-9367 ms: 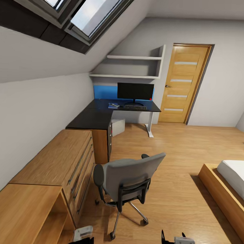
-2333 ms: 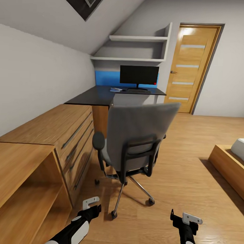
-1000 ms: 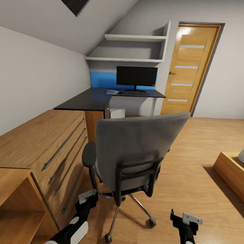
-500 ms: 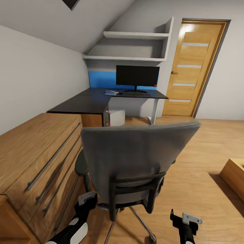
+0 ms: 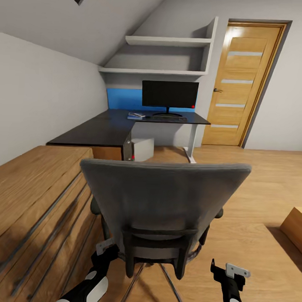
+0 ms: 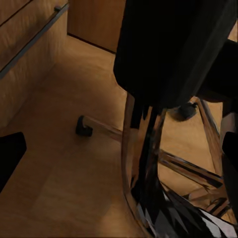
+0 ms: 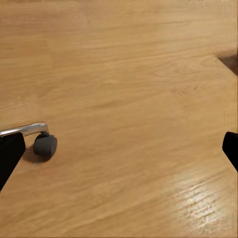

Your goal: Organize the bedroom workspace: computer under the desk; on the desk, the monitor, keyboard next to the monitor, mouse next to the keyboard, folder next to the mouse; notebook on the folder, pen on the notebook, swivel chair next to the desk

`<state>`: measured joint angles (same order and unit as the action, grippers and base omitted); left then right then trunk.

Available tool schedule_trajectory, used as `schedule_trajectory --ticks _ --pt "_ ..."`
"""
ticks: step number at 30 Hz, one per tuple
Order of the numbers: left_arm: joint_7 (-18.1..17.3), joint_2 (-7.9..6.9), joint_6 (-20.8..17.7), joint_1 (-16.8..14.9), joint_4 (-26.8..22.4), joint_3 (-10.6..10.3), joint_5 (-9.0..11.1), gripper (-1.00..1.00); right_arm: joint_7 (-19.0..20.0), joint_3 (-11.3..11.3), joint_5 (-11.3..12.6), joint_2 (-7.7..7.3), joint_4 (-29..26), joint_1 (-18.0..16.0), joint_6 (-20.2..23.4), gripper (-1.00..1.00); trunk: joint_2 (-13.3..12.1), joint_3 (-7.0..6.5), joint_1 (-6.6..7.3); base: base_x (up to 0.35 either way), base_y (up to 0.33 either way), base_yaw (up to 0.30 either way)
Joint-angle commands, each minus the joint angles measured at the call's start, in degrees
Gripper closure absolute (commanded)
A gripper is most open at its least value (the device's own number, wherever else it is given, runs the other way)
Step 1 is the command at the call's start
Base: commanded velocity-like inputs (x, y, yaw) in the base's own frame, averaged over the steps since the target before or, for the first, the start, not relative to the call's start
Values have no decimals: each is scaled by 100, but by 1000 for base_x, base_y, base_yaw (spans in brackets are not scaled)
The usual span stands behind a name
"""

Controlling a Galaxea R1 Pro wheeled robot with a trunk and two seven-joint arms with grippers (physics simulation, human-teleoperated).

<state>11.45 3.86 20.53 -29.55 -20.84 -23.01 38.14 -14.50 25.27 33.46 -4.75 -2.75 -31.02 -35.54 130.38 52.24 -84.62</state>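
While we stand close behind the swivel chair [image 5: 164,199], we record the following.

Chair position: its grey back faces us, well apart from the desk [image 5: 104,129]; a wooden drawer chest [image 5: 31,199] runs just beside its left flank.

Desk contents: the monitor [image 5: 170,94] stands near the far edge; the keyboard [image 5: 169,118] lies in front of its foot; a blue item, which we take to be the folder [image 5: 135,117], lies towards the far inner corner. Notebook, pen and mouse are too small for us to tell.

Computer: the computer [image 5: 142,149] sits on the floor under the desk.

Left gripper [image 5: 107,249]: jaws apart, holding nothing, close beside the chair's column; the left wrist view shows the chrome base [image 6: 148,163] right ahead.

Right gripper [image 5: 227,270]: jaws spread, empty, over bare floor [image 7: 129,74]; a castor [image 7: 45,146] shows in the right wrist view.

Step, in our judgement: only the chair needs moving to the desk.

Risk one: an off-centre push would swivel the seat, not roll it.

Risk two: the chair may drift into the drawer chest and jam.

Risk three: the left gripper may snag the base spokes.
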Motion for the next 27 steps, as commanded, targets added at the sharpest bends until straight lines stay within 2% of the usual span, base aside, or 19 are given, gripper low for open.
schedule_trajectory --ticks 1,2,7,15,17,20,27 --pt "33 0 12 -7 -8 -122 -31 -100 -44 49 11 -2 -7 0 3 -100 2 5 -2 320 -146 0" --pt "33 0 14 -7 -8 -142 -30 -100 -44 49 11 -2 -7 0 3 -100 2 5 -2 320 -146 0" --pt "37 0 26 -7 -8 -492 -20 -100 -44 49 11 -3 -7 0 1 -100 2 5 -2 315 -163 0" --pt "33 -6 42 -7 -7 -562 -17 -100 -44 49 11 -2 -7 0 2 -100 2 5 -2 297 -191 0" --pt "29 -53 57 -7 -7 -564 -8 -100 -44 49 11 -5 -7 0 2 -100 2 5 -2 199 -72 0" --pt "22 -132 64 -7 -7 -564 -1 -100 -44 49 11 -4 -7 0 -1 -100 2 5 -2 -29 -17 0" --pt "15 -148 65 -7 -7 -565 -3 -100 -44 49 11 0 -7 0 2 -100 2 5 -2 -240 -2 0"
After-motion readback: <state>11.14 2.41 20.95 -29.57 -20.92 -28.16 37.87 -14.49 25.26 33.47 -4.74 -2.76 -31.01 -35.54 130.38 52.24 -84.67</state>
